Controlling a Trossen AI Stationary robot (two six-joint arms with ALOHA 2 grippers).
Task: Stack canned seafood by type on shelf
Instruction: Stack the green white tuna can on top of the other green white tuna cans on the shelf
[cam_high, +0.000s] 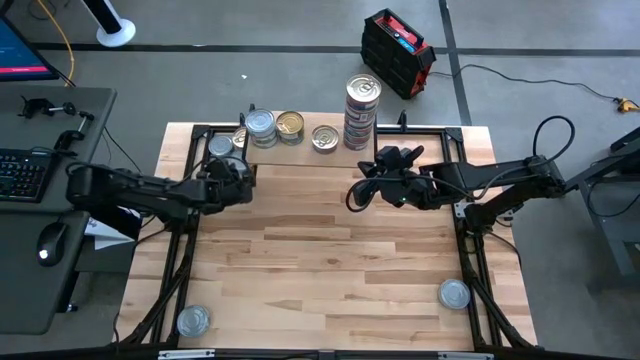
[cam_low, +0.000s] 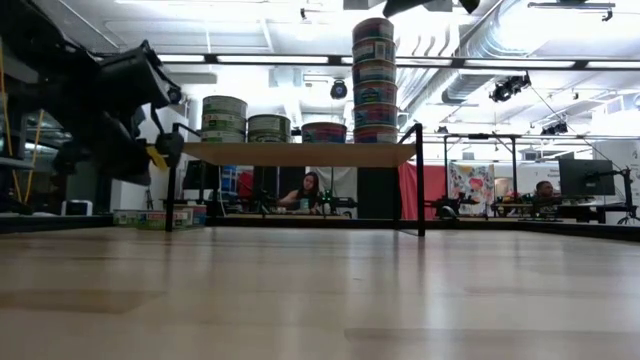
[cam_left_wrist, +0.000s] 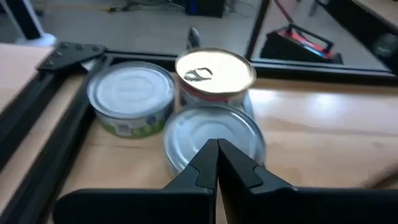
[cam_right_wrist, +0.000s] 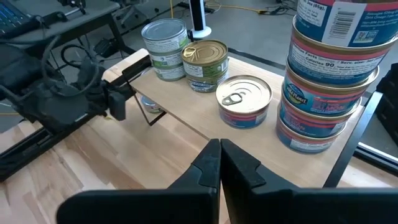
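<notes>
Tins crowd the shelf (cam_high: 300, 145) along the top centre of the overhead frame. A tall stack (cam_high: 361, 112) of blue-and-red labelled tins stands at its right end, towering over everything else in the low view too. Just left of it sits a single gold-lidded tin (cam_high: 324, 138), then another gold-lidded pile (cam_high: 289, 127), then a silver-lidded pile (cam_high: 260, 128) with green labels, and a few more tins down on the bench just left of the shelf's left end, half tucked behind the left arm.

Two stragglers are down on the bench (cam_high: 320, 260), well apart from the rest: a silver-lidded tin (cam_high: 194, 321) in the lower left corner of the frame, another (cam_high: 455, 293) toward the lower right.

Left gripper (cam_high: 243, 172) sits at the left-centre of the overhead frame, right up by the shelf's left end, jaws pressed together with nothing between them. Its own camera looks past the closed tips onto three lids bunched close, two silver and one gold.

Right gripper (cam_high: 353, 195) hangs near the middle of the frame, just below the tall stack, jaws together as well and carrying nothing. Its wrist camera looks across the whole shelf line-up.

Beyond the bench, in the low view, a person (cam_low: 309, 190) sits at a desk far back in the room.
</notes>
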